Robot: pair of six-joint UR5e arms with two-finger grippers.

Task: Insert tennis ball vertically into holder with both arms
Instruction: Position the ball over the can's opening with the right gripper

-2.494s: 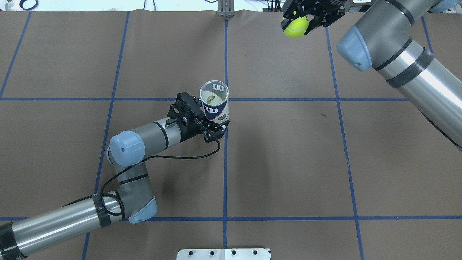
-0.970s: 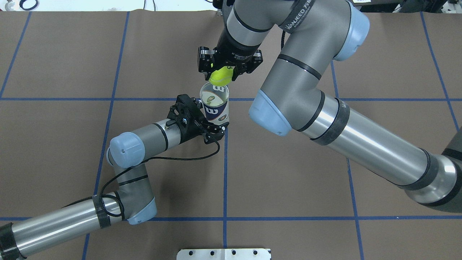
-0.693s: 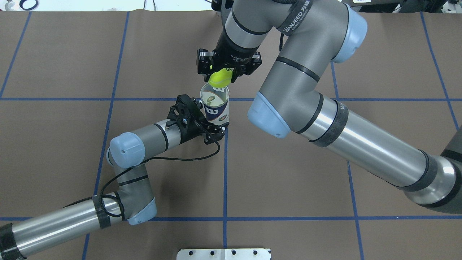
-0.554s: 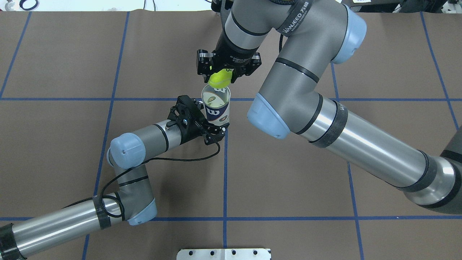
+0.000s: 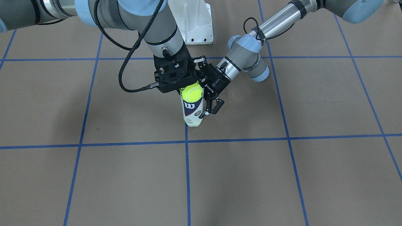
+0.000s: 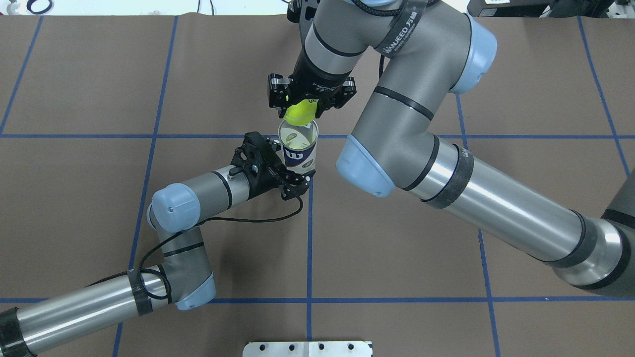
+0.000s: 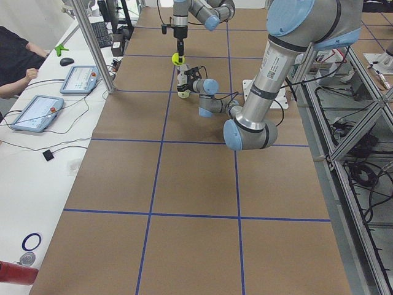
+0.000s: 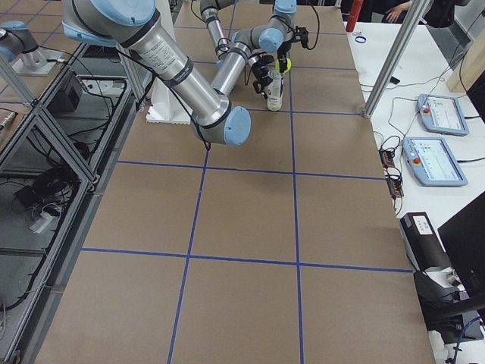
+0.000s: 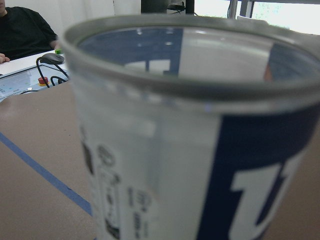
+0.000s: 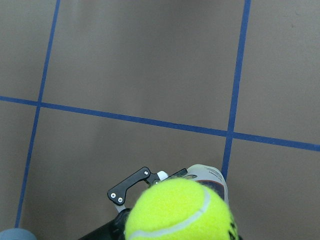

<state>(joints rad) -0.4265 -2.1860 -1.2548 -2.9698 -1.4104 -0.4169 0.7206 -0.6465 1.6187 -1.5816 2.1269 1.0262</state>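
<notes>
Holder [image 5: 192,110] stands upright on table [image 5: 282,175], left gripper [image 6: 291,166] clamped round its lower body. Ball [image 5: 192,91] sits just over holder's open mouth, pinched in right gripper [image 6: 304,106]; rim contact cannot be told

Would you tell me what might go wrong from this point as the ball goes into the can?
1. In the overhead view the tennis ball in the right gripper appears to sit over the far edge of the holder mouth, so it may catch the rim and bounce away on release.
2. The left gripper grips the holder low down; a downward push on the rim could tip it.
</notes>
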